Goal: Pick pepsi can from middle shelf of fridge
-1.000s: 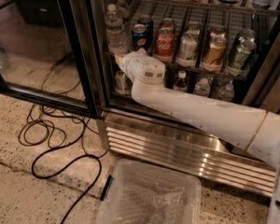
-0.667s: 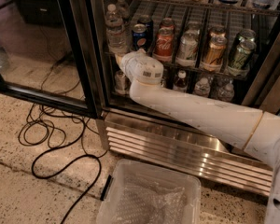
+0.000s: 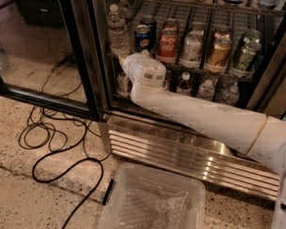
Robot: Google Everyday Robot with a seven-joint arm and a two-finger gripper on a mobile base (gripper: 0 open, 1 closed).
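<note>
The fridge (image 3: 81, 56) stands open, with a ribbed steel base grille (image 3: 181, 151). On the middle shelf (image 3: 200, 66), a dark wire rack with lanes of cans, the blue pepsi can (image 3: 142, 36) stands at the front of the second lane from the left. A red Coca-Cola can (image 3: 168, 44) is to its right. My white arm reaches in from the lower right. My gripper (image 3: 133, 57) is at the shelf's front edge, just below and in front of the pepsi can, mostly hidden behind the wrist (image 3: 145, 71).
A water bottle (image 3: 117, 30) stands left of the pepsi can. Small bottles (image 3: 183, 82) fill the rack below. The glass door (image 3: 33, 46) is swung open at left. Black cables (image 3: 52, 142) lie on the floor. A clear plastic bin (image 3: 152, 199) sits in front of the grille.
</note>
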